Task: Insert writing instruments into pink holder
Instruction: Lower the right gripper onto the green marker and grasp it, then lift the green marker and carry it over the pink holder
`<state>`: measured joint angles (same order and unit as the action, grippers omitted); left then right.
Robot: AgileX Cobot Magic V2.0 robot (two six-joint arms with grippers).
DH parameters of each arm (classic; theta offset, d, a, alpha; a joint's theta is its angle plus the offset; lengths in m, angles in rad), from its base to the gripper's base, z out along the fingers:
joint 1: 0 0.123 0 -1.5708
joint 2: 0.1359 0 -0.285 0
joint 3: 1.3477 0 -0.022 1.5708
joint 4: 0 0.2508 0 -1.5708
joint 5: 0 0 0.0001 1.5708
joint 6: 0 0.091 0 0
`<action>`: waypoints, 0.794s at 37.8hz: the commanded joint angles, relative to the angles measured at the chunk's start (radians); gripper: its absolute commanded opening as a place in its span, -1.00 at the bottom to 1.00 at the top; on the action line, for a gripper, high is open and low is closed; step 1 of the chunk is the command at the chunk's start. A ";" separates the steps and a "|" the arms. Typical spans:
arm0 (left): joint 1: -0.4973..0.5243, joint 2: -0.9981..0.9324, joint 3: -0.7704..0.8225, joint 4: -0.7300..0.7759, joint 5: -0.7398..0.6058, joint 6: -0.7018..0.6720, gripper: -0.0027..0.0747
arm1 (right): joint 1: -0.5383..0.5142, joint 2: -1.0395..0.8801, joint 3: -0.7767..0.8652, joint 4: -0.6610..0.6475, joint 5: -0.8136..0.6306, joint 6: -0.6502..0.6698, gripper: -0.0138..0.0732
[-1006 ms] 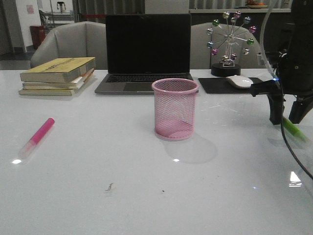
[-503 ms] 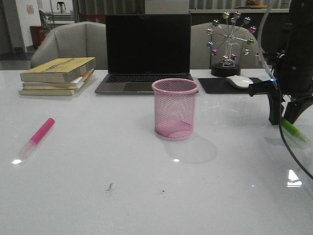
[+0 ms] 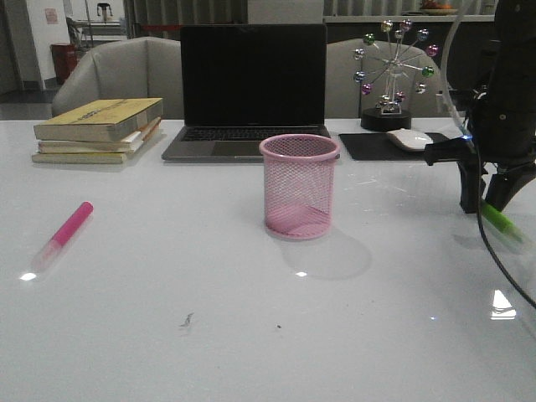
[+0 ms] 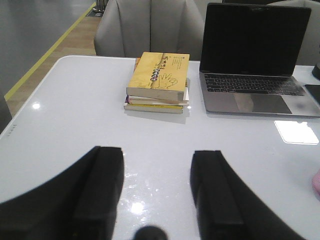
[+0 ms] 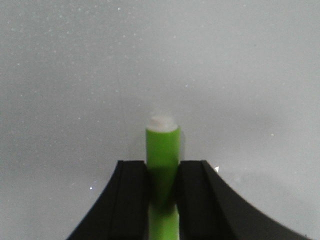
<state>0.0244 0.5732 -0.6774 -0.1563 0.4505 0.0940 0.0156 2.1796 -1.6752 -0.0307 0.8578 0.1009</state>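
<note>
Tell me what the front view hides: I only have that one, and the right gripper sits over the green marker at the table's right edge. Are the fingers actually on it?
Observer: Yes. In the right wrist view the right gripper has both fingers pressed against the green marker, which runs out between them.
Operator: Which end points away from the wrist?
Observer: A pale, whitish tip; it looks blurred there.
Operator: And the left arm? I cannot see it at all.
Observer: The left gripper is open with nothing between its fingers, above bare table, facing the stack of books and the laptop.
</note>
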 commanded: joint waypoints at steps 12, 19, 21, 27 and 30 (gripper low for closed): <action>0.002 0.007 -0.028 -0.014 -0.074 -0.002 0.09 | 0.076 -0.307 -0.021 -0.017 -0.175 -0.009 -0.63; 0.002 0.007 -0.028 -0.014 -0.074 -0.002 0.09 | 0.128 -0.408 0.008 -0.017 -0.328 -0.009 -0.63; 0.002 0.007 -0.028 -0.014 -0.074 -0.002 0.09 | 0.149 -0.445 0.039 -0.017 -0.396 -0.009 -0.63; 0.002 0.007 -0.028 -0.014 -0.074 -0.002 0.09 | 0.207 -0.536 0.173 0.006 -0.654 -0.009 -0.63; 0.002 0.007 -0.028 -0.014 -0.074 -0.002 0.09 | 0.244 -0.566 0.271 0.042 -0.808 -0.009 -0.63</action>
<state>0.0244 0.5732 -0.6774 -0.1563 0.4505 0.0940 0.2282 1.6970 -1.4626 -0.0168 0.2836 0.0989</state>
